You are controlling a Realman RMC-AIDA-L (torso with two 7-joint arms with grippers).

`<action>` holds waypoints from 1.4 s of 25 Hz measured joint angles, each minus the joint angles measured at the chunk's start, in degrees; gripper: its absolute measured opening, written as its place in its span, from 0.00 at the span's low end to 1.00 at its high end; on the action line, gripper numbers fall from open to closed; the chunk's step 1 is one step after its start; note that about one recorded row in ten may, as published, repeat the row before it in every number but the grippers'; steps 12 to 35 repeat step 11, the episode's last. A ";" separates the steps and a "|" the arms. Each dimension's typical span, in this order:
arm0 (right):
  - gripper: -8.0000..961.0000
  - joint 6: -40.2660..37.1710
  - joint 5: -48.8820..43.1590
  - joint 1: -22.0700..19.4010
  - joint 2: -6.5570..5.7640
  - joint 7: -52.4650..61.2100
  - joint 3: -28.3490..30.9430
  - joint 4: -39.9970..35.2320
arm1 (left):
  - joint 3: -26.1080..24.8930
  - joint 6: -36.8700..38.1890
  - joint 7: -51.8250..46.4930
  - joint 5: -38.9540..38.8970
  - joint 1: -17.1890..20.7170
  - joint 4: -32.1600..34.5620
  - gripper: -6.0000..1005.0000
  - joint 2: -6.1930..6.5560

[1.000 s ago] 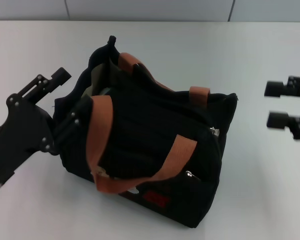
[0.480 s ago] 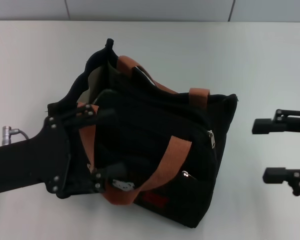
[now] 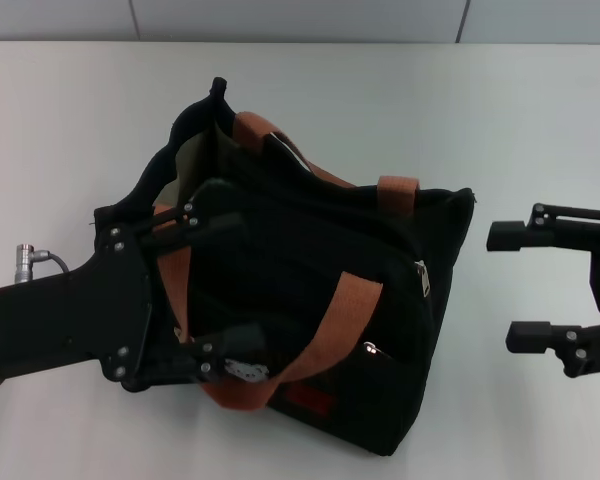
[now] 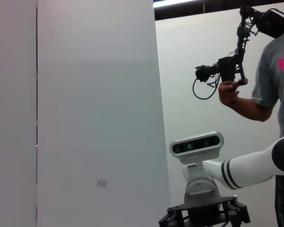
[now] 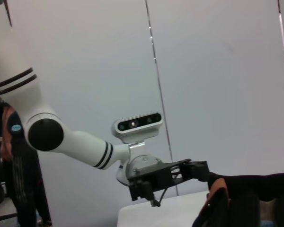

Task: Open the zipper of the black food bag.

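The black food bag (image 3: 300, 260) lies on the white table, with rust-orange handles (image 3: 342, 318) across it and a red label (image 3: 311, 400) on its near face. Its mouth (image 3: 193, 158) gapes at the far-left end and shows pale lining. The zipper runs black on black along that mouth; I cannot pick out its pull tab. My left gripper (image 3: 230, 283) is open, with its fingers spread wide over the bag's left end, both across the same handle. My right gripper (image 3: 508, 287) is open and hangs right of the bag, apart from it. The right wrist view shows the left gripper (image 5: 201, 171) beside the bag (image 5: 260, 189).
Two small silver side-pocket pulls (image 3: 423, 272) sit on the bag's right face. The white table (image 3: 500, 120) extends behind and to the right. The left wrist view shows a wall, my right arm with its gripper, and a person (image 4: 270, 85) holding a hand-held rig.
The left gripper swung in from the bag's left and now spans its left end. The right gripper moved left toward the bag and lower in the view.
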 joint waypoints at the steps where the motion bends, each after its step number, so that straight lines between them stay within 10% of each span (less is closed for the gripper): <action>1: 0.82 0.00 0.00 0.00 0.00 0.00 0.00 0.00 | -0.08 0.00 -0.01 -0.12 0.02 0.01 0.82 -0.09; 35: 0.88 0.45 2.05 -0.39 -0.01 0.03 0.20 0.62 | -1.63 -0.36 0.52 0.10 0.02 -0.29 0.82 -0.74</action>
